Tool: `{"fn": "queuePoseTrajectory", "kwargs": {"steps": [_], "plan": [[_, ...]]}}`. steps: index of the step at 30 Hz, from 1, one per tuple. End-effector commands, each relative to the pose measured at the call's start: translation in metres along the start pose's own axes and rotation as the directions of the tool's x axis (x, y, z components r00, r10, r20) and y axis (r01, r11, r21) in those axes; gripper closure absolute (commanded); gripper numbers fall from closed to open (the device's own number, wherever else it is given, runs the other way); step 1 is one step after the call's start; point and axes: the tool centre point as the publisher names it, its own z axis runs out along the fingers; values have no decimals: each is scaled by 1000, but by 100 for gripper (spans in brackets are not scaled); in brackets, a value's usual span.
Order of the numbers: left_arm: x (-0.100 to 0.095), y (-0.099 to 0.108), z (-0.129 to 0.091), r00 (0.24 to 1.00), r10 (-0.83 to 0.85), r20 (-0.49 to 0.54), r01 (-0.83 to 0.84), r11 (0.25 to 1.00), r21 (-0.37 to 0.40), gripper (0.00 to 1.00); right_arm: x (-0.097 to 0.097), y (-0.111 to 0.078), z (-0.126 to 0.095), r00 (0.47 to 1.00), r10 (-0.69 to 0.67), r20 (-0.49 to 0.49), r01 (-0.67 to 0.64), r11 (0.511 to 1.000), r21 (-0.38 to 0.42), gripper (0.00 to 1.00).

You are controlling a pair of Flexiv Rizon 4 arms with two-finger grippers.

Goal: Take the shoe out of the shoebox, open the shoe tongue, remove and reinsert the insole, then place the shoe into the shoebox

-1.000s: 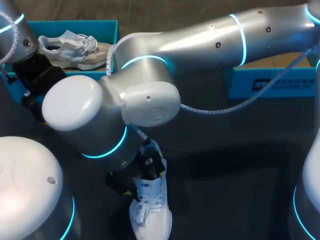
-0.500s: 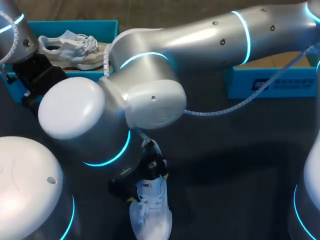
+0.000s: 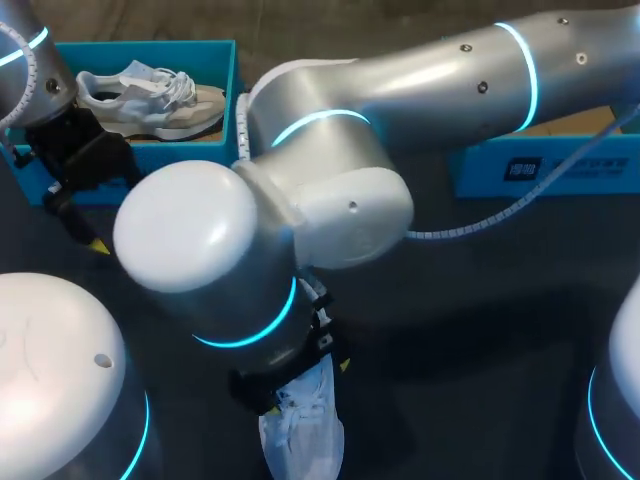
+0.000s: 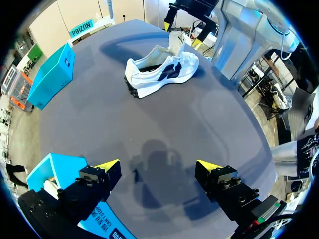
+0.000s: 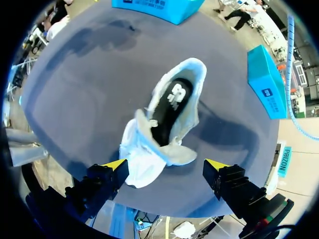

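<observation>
Now the right arm's big joint has swung to the right and slightly down in the head view, covering more of the shoe point(image 3: 300, 425); only its toe end shows below the arm. The left arm barely moved.

Right pincer point(image 5: 167, 164) hangs directly above the shoe, fingers apart, holding nothing. Left pincer point(image 4: 158, 165) is also spread and empty over bare worktop point(image 4: 149, 129), beside the shoebox point(image 3: 235, 80), well apart from the shoe.

My read: the right arm is lining up over the opening, so the insole step is likely next, but I can't tell whether it's pull or done.

Shoe: white with dark side markings, upright on its sole on the worktop by the robot's base, out of the box. The tongue looks folded forward and the mouth is wide open. The dark insole point(image 5: 169, 102) lies flat inside.
</observation>
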Motion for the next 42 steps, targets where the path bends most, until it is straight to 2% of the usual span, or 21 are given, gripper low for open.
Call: {"fn": "queuePoseTrajectory", "kwargs": {"steps": [1,3,8,12,15,16,17,18,23,27,32,36,42], "plan": [[1,0,0,1000,0,0,0,1000,-2,0,2,-20,-4,571,820,-27,-821,570,-31,32],[1,0,0,1000,0,0,0,1000,-2,0,6,-26,-7,569,822,-12,-822,568,-27,39],[1,0,0,1000,0,0,0,1000,-2,0,14,-37,-9,573,819,-34,-819,573,-19,40],[1,0,0,1000,0,0,0,1000,-2,0,26,-30,-8,589,806,-54,-808,589,-17,38],[1,0,0,1000,0,0,0,1000,-2,0,31,-25,-5,592,803,-65,-805,593,-17,42],[1,0,0,1000,0,0,0,1000,-2,0,32,-25,-5,590,805,-64,-807,590,-16,44],[1,0,0,1000,0,0,0,1000,-2,0,32,-25,-4,587,807,-66,-810,587,-17,52],[1,0,0,1000,0,0,0,1000,-2,0,32,-25,-4,585,808,-68,-811,585,-17,56],[1,0,0,1000,0,0,0,1000,-2,0,32,-33,-2,557,829,-59,-830,557,-12,67],[1,0,0,1000,0,0,0,1000,-2,0,30,-31,2,544,836,-72,-838,545,-11,66],[1,0,0,1000,0,0,0,1000,-2,0,28,-18,-1,548,832,-87,-837,546,-40,64],[1,0,0,1000,0,0,0,1000,-2,0,20,-8,1,542,835,-94,-840,540,-54,64],[1,0,0,1000,0,0,0,1000,-2,0,12,8,10,549,827,-118,-835,547,-52,66]]}}
